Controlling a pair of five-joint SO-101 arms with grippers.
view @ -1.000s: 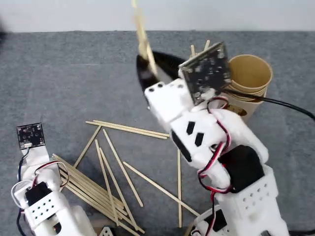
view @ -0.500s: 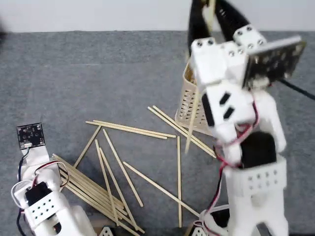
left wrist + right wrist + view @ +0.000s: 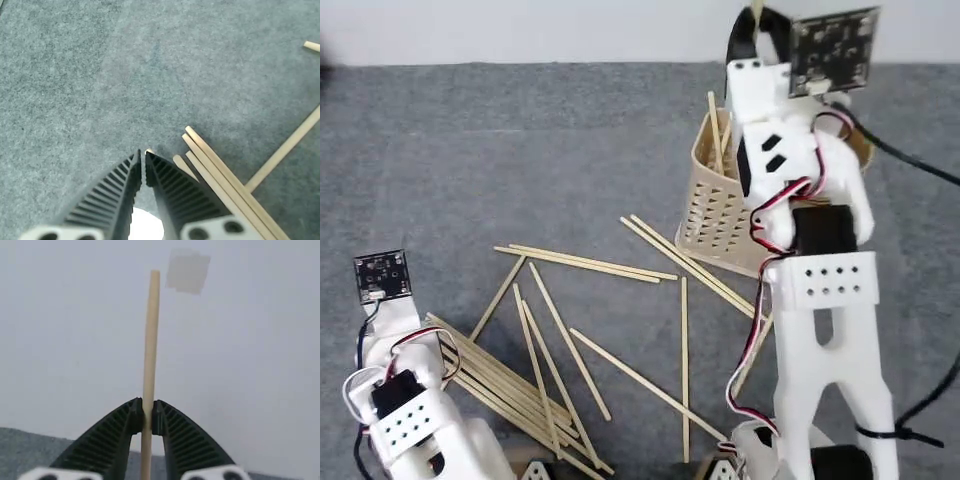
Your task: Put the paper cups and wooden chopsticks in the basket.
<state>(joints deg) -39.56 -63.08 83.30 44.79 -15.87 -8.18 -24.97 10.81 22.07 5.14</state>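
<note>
right gripper (image 3: 146, 422) pinches one pale stick (image 3: 150, 340) upright, having swung from mid-table to above the basket (image 3: 705, 215), which holds two sticks (image 3: 714, 125). left gripper (image 3: 141, 167) is pressed together, empty, beside a bundle (image 3: 220, 172). over a dozen thin loose sticks (image 3: 582, 261) lie on the carpet (image 3: 470, 150).

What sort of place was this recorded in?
Probably a robotics lab bench: grey felt-covered table, plain white wall, two white plastic robot arms, with wooden chopsticks scattered beside a beige perforated basket.

One basket (image 3: 712, 218). Loose chopsticks (image 3: 585, 262) on carpet (image 3: 470, 150): roughly fifteen; one or two in basket; one in right fingers (image 3: 185, 440).
</note>
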